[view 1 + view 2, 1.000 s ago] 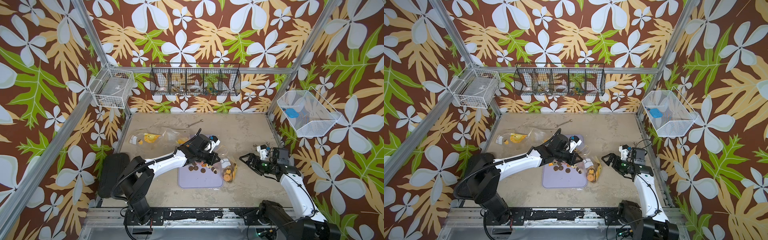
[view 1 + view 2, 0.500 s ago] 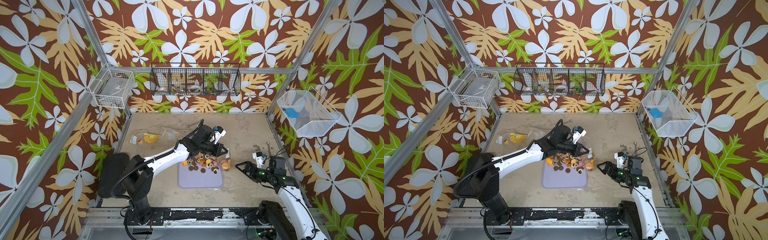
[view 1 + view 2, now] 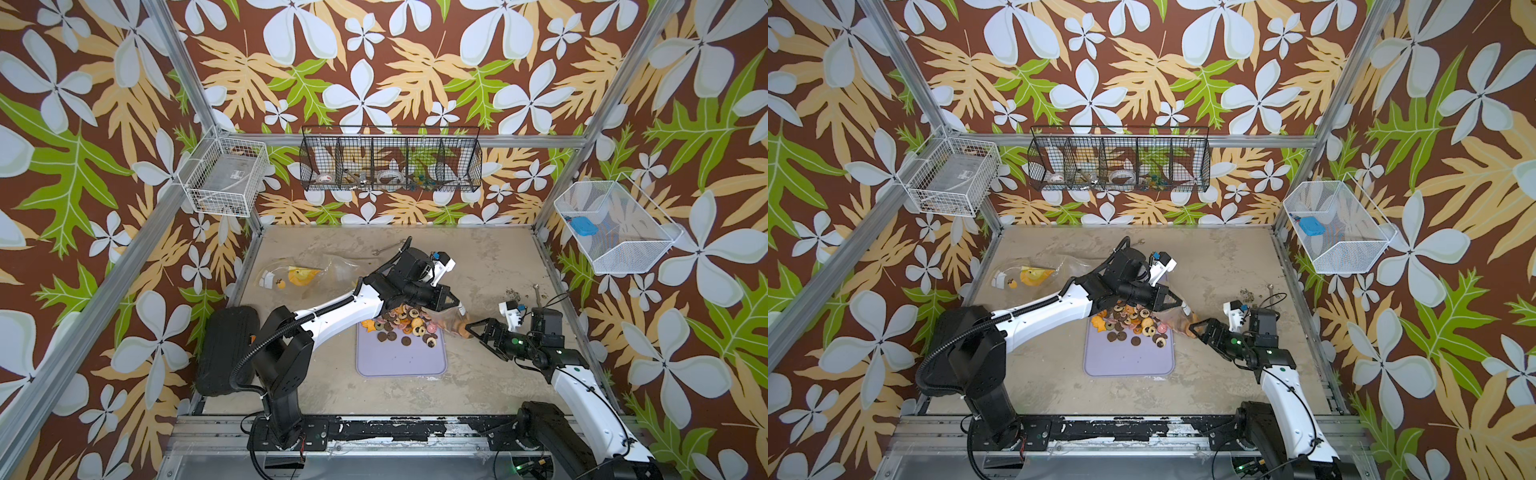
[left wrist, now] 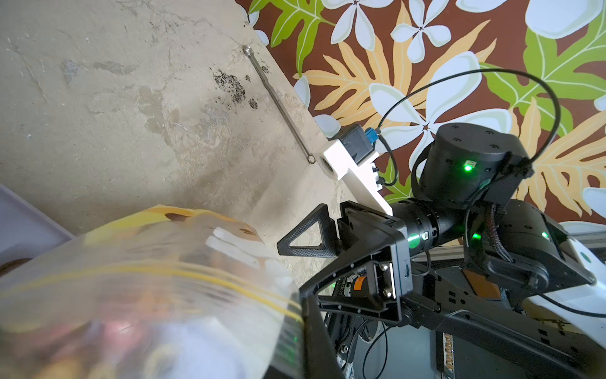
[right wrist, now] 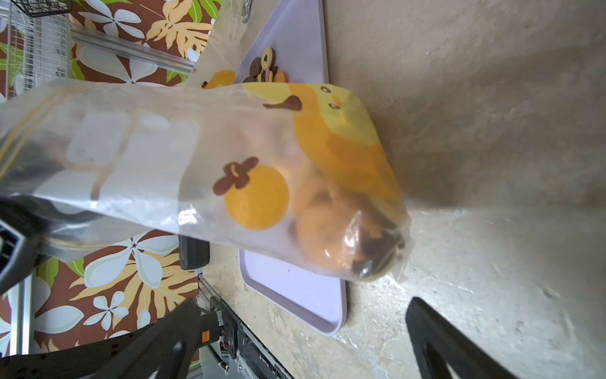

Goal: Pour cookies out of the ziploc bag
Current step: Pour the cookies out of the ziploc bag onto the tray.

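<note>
Clear ziploc bag (image 3: 445,318) hangs from left pincer (image 3: 454,301), cookies (image 3: 401,323) below.

A robot test booth in a lab: an aluminium frame (image 3: 532,142) carries flower-print walls (image 3: 374,50) hung with wire baskets (image 3: 390,164). Two robot arms (image 3: 332,309) stand on a rail (image 3: 415,430) at the edge of the tabletop (image 3: 478,257).

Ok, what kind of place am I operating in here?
Likely a staged robot test cell, not a kitchen: floral-papered walls on an aluminium frame, wire baskets hung up, a worn tabletop.
</note>
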{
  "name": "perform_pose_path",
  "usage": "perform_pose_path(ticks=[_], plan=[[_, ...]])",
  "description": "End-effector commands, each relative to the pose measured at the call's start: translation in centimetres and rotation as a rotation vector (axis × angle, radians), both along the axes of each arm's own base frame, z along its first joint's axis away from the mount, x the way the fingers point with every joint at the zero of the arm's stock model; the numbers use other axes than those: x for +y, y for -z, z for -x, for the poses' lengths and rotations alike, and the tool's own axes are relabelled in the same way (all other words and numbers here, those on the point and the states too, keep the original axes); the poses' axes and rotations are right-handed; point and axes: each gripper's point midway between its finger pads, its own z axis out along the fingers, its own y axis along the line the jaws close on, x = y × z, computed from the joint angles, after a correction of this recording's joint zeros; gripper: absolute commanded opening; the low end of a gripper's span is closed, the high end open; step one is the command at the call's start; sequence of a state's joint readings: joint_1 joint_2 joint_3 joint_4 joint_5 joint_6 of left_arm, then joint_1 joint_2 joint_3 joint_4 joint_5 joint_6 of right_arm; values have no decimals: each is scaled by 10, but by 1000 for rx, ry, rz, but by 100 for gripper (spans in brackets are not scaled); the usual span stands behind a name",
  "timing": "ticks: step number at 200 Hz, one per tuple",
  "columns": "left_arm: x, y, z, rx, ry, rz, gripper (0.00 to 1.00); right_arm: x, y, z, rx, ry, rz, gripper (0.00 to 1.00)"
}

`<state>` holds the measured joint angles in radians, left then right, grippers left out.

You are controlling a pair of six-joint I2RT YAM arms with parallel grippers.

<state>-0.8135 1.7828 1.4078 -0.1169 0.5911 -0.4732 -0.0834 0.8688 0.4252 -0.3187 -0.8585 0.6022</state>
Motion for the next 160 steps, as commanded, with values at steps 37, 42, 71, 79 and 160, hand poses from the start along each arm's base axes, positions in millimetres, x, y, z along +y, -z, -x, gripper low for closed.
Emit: perform_pose_path(ticks=[37,42,71,79,160], plan=[[-4,-9,-3,-6,-3,28,0,4,-1,-16,-25,8,-34,100],[-4,-9,-4,-4,-3,30,0,5,0,-15,-23,10,-34,100],[-9,-16,-6,8,-3,58,0,2,1,-11,-19,30,-20,100],[-12,-20,-6,13,-1,68,0,0,1,-11,-19,42,-7,100],[-32,-33,-2,28,32,129,0,-10,6,-14,-14,95,52,94]])
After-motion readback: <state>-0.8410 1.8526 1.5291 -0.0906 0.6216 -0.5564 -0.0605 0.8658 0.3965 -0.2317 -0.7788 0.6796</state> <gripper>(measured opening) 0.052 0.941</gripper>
